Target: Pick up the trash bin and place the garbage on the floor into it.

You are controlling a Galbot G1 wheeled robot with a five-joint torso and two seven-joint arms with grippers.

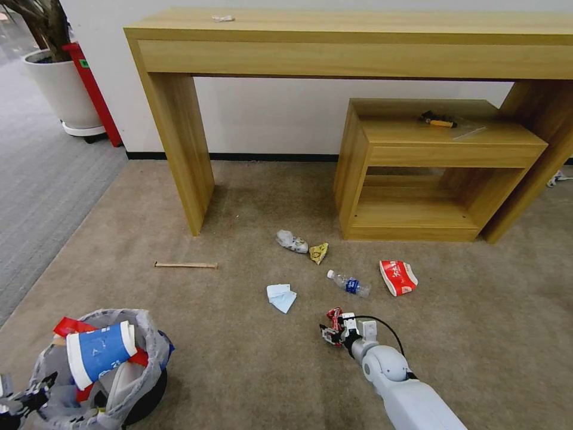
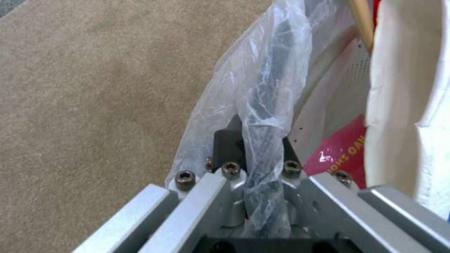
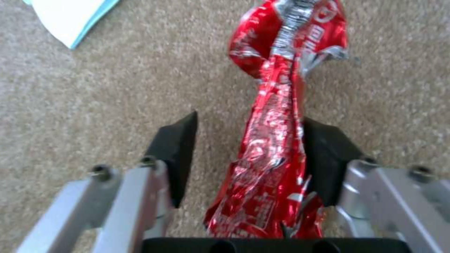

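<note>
Right gripper [image 1: 332, 327] low over the carpet [image 1: 239, 370], in the open stretch in front of the wooden desk [image 1: 358, 42]. Jaws spread, red wrapper [image 3: 276, 140] lying lengthwise in the gap; one black pad [image 3: 328, 154] against its side, the other pad clear of it. Not clenched. Wrapper crumpled, foil-shiny, white print on red, resting on the carpet.

Left gripper [image 2: 260, 154] at the near left of the head view, clamped on the rim of the trash bin [image 1: 146, 397] through the crinkled plastic liner [image 2: 262, 88]. Rim and bag pinched between the black pads. Whether the bin base touches the carpet: cannot tell.

Inside the bin: blue-and-white paper cup [image 1: 98, 352] lying on its side on top, red packaging [image 1: 68, 326] under it, a white slipper [image 2: 407, 105] against the inner wall, tip of a wooden stick [image 2: 362, 21] near the slipper.

Loose on the carpet:
- folded pale-blue tissue [image 1: 281, 297], near the right gripper, toward the desk's left leg
- clear bottle [image 1: 349, 283] with blue label, on its side, between tissue and carton
- red-and-white carton [image 1: 398, 278], flattened, just in front of the low shelf unit [image 1: 430, 173]
- crumpled grey-white scrap [image 1: 291, 241] and small yellow wrapper [image 1: 319, 252], side by side, near the shelf unit's front left corner
- wooden stick [image 1: 185, 264], flat, in front of the desk's left leg

On the desk top, toward its left end: small white crumpled scrap [image 1: 222, 18].
</note>
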